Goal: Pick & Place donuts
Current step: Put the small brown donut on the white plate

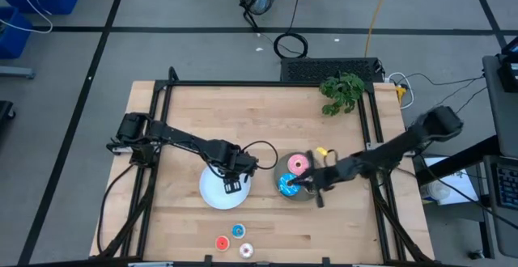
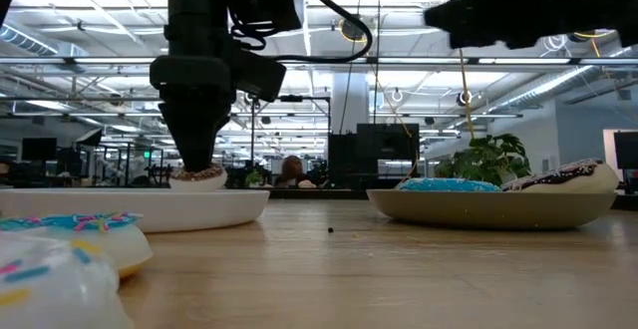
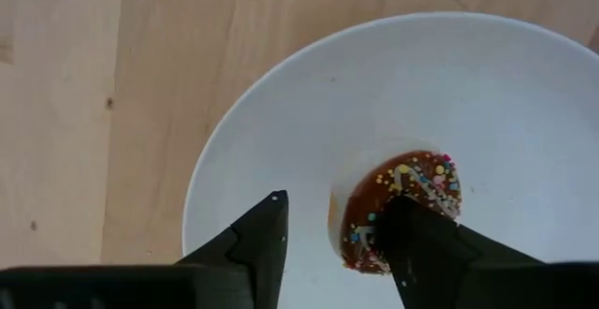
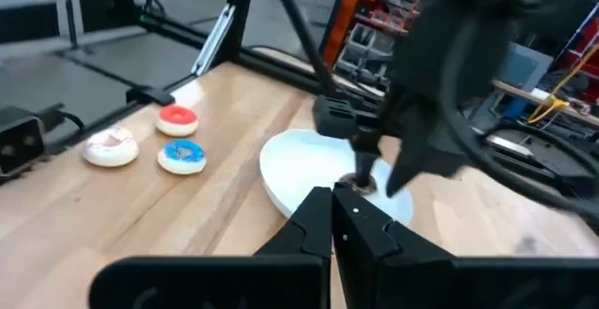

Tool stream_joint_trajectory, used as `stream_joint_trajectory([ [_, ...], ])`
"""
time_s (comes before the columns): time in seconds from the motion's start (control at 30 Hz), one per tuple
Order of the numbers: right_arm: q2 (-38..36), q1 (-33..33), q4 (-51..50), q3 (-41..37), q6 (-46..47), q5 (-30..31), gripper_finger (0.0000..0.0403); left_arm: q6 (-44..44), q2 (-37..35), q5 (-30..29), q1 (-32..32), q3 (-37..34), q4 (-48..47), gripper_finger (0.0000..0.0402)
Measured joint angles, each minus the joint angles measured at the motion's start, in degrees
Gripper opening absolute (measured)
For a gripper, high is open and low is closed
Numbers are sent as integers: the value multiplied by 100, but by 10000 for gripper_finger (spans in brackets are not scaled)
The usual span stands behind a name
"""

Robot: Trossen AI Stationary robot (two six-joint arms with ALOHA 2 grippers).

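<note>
A small brown-sprinkled donut [image 3: 412, 192] lies flat on the white plate [image 3: 281, 112], left of the table's middle [image 1: 212, 194]. My left gripper [image 3: 337, 199] is open and points down over it [image 2: 199, 160]; one finger covers part of the donut. A blue-sprinkled donut [image 1: 286, 188] and a pink donut [image 1: 298, 164] lie on the grey plate [image 2: 478, 209]; a dark brown-sprinkled donut [image 2: 563, 176] shows there in the low view. My right gripper [image 4: 337, 195] is shut and empty, above the grey plate [image 1: 296, 184]. My left gripper comes from above, pointing down, with one finger [image 3: 421, 243] over the near rim of the brown-sprinkled donut [image 3: 374, 229], which lies on the white plate. That finger hides the spot, so I cannot tell whether it touches the donut.
Three tiny donuts lie near the table's front edge: red-orange [image 1: 222, 243], blue [image 1: 238, 231] and whitish [image 1: 246, 251]. A green plant [image 1: 342, 91] stands at the far right. A small yellow thing [image 1: 321, 150] lies beside the grey plate. Bare wood lies at the far left.
</note>
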Motion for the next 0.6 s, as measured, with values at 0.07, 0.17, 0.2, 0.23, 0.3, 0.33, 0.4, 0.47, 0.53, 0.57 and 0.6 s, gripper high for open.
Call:
stream_joint_trajectory([
  [0.07, 513, -19, 236, 265, -66, 18, 0, -33, 0, -13, -24, 0, 3, 163],
  [0.17, 1239, -149, 826, 617, 17, 64, 0, -84, -20, -22, -49, -2, 15, 161],
  [0.2, 1476, -193, 1045, 723, 101, 235, 0, -132, -48, -23, -62, -2, 16, 161],
  [0.23, 1711, -237, 1269, 819, 160, 453, 0, -176, -89, -28, -70, -2, 29, 161],
  [0.3, 2166, -302, 1713, 944, 118, 930, 0, -257, -212, -97, -79, -2, 55, 161],
  [0.33, 2395, -328, 1945, 978, 106, 1102, 0, -322, -290, -168, -90, -2, 50, 161],
  [0.4, 2770, -381, 2366, 1056, 125, 1225, 0, -434, -480, -320, -111, -2, 57, 161],
  [0.47, 3045, -440, 2643, 1178, 159, 1231, 0, -519, -699, -462, -111, -2, 56, 161],
  [0.53, 3218, -462, 2659, 1331, 38, 1274, 0, -675, -865, -537, -111, -2, 59, 161],
  [0.57, 3271, -462, 2617, 1413, -73, 1367, 0, -754, -901, -558, -110, -2, 53, 161],
  [0.6, 3311, -458, 2539, 1518, -172, 1395, 0, -789, -918, -566, -92, -2, 14, 161],
])
